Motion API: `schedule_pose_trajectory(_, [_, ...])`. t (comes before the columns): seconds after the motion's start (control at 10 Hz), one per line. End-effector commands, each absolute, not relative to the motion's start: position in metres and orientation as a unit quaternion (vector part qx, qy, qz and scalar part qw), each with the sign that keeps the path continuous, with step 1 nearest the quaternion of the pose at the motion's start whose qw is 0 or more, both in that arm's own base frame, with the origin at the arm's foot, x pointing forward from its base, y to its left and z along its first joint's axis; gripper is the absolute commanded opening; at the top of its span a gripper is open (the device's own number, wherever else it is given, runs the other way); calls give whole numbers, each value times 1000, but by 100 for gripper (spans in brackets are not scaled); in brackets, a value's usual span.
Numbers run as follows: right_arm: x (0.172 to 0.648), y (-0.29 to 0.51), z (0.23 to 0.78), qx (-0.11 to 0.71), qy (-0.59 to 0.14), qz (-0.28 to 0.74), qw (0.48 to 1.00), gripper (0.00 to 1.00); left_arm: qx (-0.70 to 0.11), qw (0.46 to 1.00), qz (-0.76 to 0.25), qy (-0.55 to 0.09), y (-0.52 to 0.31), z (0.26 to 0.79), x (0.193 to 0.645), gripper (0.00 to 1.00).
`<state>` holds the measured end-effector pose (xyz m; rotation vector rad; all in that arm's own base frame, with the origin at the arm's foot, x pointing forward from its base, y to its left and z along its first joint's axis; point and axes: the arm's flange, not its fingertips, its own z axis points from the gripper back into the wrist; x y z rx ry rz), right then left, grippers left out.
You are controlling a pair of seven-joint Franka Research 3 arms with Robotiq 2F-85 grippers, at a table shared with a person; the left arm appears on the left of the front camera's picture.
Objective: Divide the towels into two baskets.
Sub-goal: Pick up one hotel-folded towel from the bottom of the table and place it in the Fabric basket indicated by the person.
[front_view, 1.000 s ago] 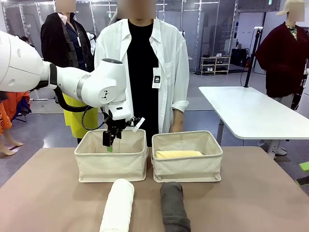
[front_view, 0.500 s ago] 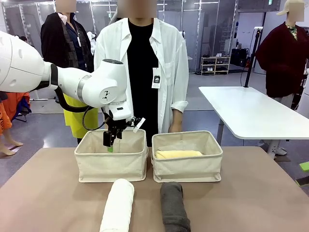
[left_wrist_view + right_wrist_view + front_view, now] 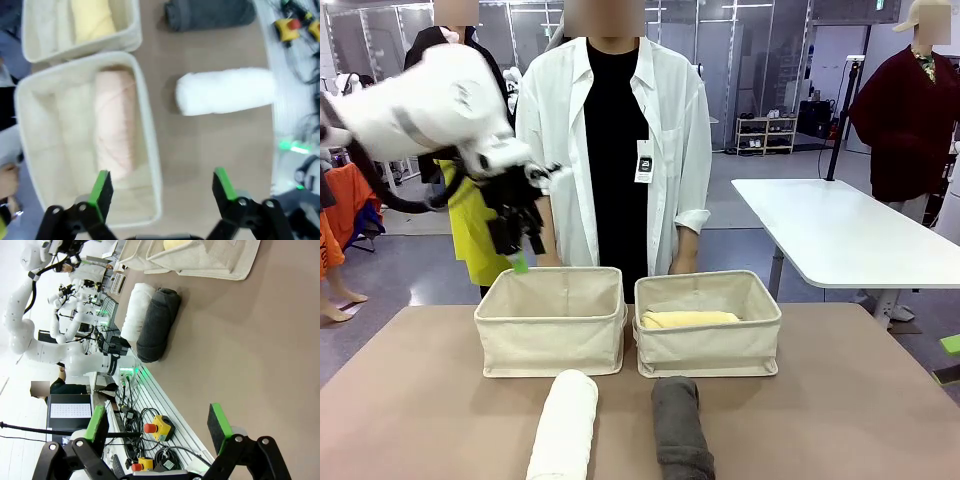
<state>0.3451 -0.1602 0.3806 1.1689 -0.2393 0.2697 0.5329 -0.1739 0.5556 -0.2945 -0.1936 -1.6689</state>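
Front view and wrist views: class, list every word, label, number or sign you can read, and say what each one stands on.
White tag on the person's white shirt: a dark mark and print, too small to read.
White sheet at the edge of the right wrist view: rows of print, too small and blurred to read.
No text in these pictures can be read.

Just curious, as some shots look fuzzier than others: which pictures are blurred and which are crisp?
Front view: the left arm and left tool are streaked with blur, while the baskets and table are crisp. Left wrist view: soft all over, the white towel fuzzy-edged. Right wrist view: sharp, though rolled sideways.
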Motion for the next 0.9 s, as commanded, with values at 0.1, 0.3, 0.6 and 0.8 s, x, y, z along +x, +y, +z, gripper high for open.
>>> schedule_pose_trajectory(0.1, [343,-158,381,546,-116,120,821,100,-269,716,-633,-116,-95,546,488,100])
schedule_pose_trajectory(0.3, [343,-158,381,546,-116,120,821,100,-361,742,-538,-173,-19,530,452,100])
schedule_pose_trajectory(0.6, [343,-158,381,546,-116,120,821,100,-489,766,-370,-194,119,468,400,100])
schedule_pose_trajectory(0.8, [343,-158,381,546,-116,120,821,100,-543,770,-275,-193,192,436,379,100])
